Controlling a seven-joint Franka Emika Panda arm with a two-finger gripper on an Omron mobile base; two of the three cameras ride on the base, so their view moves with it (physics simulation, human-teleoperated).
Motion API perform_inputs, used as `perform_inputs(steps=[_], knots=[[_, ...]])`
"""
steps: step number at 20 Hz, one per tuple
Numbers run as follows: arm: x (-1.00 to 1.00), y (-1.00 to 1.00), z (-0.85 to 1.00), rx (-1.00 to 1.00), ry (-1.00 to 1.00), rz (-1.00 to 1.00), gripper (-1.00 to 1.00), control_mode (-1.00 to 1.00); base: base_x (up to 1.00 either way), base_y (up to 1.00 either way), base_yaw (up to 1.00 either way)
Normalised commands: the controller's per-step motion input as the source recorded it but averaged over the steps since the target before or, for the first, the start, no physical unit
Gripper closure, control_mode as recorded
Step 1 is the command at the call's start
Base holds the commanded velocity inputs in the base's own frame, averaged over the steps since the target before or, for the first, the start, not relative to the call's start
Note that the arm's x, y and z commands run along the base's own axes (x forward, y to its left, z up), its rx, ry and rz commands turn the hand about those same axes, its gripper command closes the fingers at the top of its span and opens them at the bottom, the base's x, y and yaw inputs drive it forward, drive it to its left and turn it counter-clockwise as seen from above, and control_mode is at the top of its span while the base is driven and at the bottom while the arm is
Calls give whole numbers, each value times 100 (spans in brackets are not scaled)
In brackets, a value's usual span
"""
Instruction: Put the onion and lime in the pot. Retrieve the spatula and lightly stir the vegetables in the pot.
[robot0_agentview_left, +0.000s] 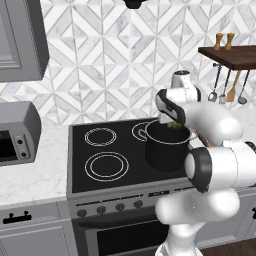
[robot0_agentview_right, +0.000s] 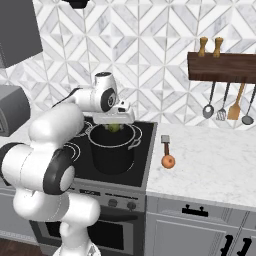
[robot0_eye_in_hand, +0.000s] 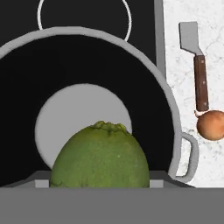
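Observation:
My gripper (robot0_agentview_right: 114, 121) is shut on the green lime (robot0_eye_in_hand: 99, 157) and holds it just above the mouth of the dark pot (robot0_agentview_right: 112, 150). The pot stands on the stove's front right burner, and its grey bottom shows bare in the hand view. In the left base view the lime (robot0_agentview_left: 175, 125) peeks out over the pot's rim (robot0_agentview_left: 167, 131), under the hand. The wooden-handled spatula (robot0_eye_in_hand: 199, 70) lies on the marble counter right of the stove. The orange-brown onion (robot0_eye_in_hand: 211, 124) rests at the end of its handle. Both also show in the right base view: spatula (robot0_agentview_right: 165, 143), onion (robot0_agentview_right: 169, 161).
The black stovetop (robot0_agentview_left: 100, 155) has free burners left of the pot. A microwave (robot0_agentview_left: 15, 132) stands on the left counter. A wooden rack (robot0_agentview_right: 222, 67) with hanging utensils and two shakers is on the wall at the right, over open counter (robot0_agentview_right: 215, 160).

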Motion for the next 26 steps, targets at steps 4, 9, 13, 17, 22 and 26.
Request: perform_inputs(steps=[4, 9, 13, 17, 22, 26], knots=[[13, 14, -47, 0, 6, 0, 100, -100, 0, 0, 0], [1, 2, -53, 0, 4, -2, 100, -100, 0, 0, 0], [0, 4, -40, 0, 0, -2, 100, -100, 0, 0, 0], [0, 16, -34, 0, 0, 0, 100, -100, 0, 0, 0], [0, 20, -30, 0, 0, 0, -100, -100, 0, 0, 0], [-5, 2, 7, 0, -2, -2, -100, -100, 0, 0, 0]])
